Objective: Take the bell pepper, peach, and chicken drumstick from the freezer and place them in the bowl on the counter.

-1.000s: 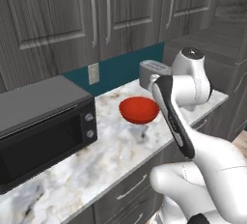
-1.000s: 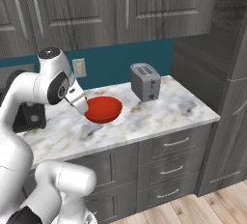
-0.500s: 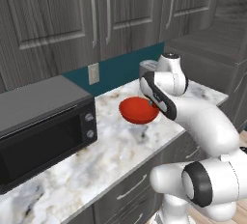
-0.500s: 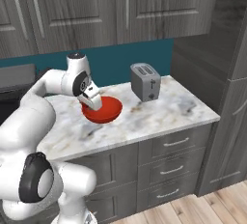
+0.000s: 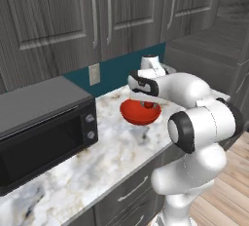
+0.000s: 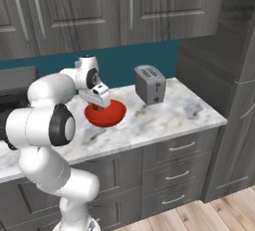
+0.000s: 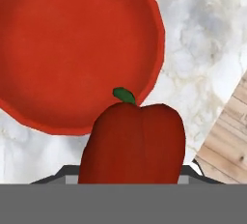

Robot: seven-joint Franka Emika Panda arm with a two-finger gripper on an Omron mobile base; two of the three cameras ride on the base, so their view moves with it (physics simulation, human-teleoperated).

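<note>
Fingertips of the claw (image 7: 130, 179) were hidden: the glossy red bell pepper with a short green stem (image 7: 132, 146) filled the lower middle of the hand view and covered them, with only pale slivers of the hand showing at either side. The pepper's lower end was hidden behind the grey gripper housing. It sat between the jaws, so the claw was clenched on the pepper.

In the left base view the claw (image 5: 148, 105) was largely masked by the arm's own white wrist; a small red patch at the claw was hard to tell from the bowl behind it. In the right base view the claw (image 6: 102, 106) hung just above the shallow round bright red bowl (image 6: 104, 114), the pepper too small to separate from the bowl's colour.

The bowl (image 7: 72, 49) lay at 11 o'clock from the pepper in the hand view, its interior bare, its top and left cut off. It rested on the white-and-grey marbled stone counter (image 6: 169, 110).

Arm pose: the arm reached forward over the counter edge, wrist bent down toward the bowl.

A grey two-slot toaster (image 6: 150, 84) stood at 3 o'clock of the bowl, apart from it. A black microwave (image 5: 41, 127) sat at 9 o'clock, partly cut off.
</note>
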